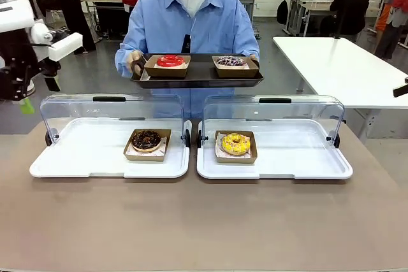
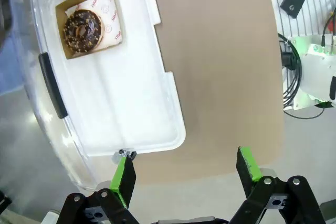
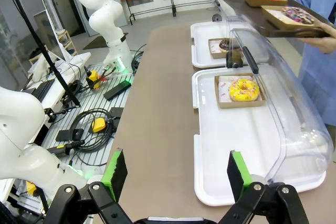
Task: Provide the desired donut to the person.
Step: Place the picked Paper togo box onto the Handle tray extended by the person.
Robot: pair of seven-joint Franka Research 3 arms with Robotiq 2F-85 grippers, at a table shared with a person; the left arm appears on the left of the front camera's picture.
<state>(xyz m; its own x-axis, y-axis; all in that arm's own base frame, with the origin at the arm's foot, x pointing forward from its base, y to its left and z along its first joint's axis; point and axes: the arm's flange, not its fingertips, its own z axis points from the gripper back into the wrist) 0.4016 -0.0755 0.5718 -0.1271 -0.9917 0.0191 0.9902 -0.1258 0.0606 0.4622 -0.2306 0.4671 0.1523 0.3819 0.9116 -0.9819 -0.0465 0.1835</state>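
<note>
Standing at the far side of the table (image 1: 204, 234), the person (image 1: 191, 27) holds a dark tray (image 1: 197, 76) carrying a red donut (image 1: 169, 61) and a purple-sprinkled donut (image 1: 230, 61), each in its own cardboard boat. On the table sit two white display trays with their clear lids tipped back: the left tray (image 1: 76, 164) holds a chocolate donut (image 1: 146, 139) near its right end, and the right tray (image 1: 306, 164) holds a yellow donut (image 1: 235, 143) near its left end. Which donut is wanted cannot be told from this moment, so picking the wrong one is probably the first risk. The left gripper (image 2: 184, 174) hangs with its jaws spread wide and empty above the tray's near-left corner, well apart from the chocolate donut; the right gripper (image 3: 176, 174) is likewise wide and empty, off to the right of its tray. Each raised lid (image 1: 111, 114) stands just behind its donut, so a reach coming in too high or too far could knock it shut or jam a finger against its rim. Soft icing could smear if the pads squeeze the donut rather than the boat's wall. Open brown tabletop lies near the robot, and each tray has bare white floor beside its boat.
</note>
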